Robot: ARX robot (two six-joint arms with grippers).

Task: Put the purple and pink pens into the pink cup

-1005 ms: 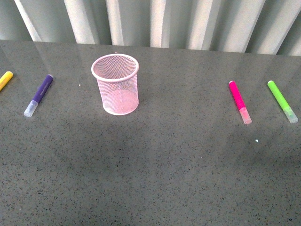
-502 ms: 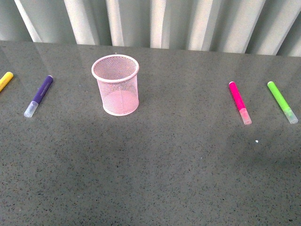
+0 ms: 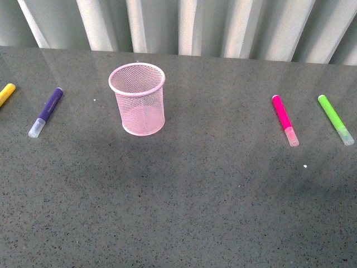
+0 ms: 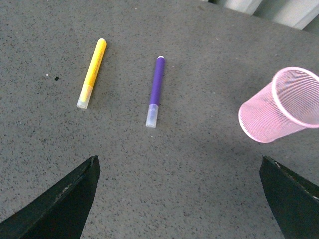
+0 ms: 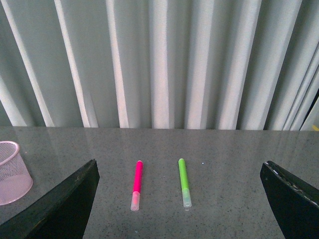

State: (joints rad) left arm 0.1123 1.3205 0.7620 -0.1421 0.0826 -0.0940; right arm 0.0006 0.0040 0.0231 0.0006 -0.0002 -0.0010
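The pink mesh cup (image 3: pixel 138 99) stands upright on the grey table, left of centre, and looks empty. The purple pen (image 3: pixel 46 111) lies flat to its left, the pink pen (image 3: pixel 284 119) flat at the right. Neither gripper shows in the front view. In the left wrist view the left gripper (image 4: pixel 180 172) is open and empty above the table, short of the purple pen (image 4: pixel 155 91), with the cup (image 4: pixel 280 106) off to one side. In the right wrist view the right gripper (image 5: pixel 180 172) is open and empty, with the pink pen (image 5: pixel 136 184) ahead between its fingers and the cup (image 5: pixel 12 172) at the edge.
A yellow marker (image 3: pixel 6 94) lies at the far left, beside the purple pen; it also shows in the left wrist view (image 4: pixel 92 72). A lime-green marker (image 3: pixel 334 119) lies right of the pink pen, and in the right wrist view (image 5: pixel 184 181). A pleated curtain (image 3: pixel 184 25) hangs behind the table.
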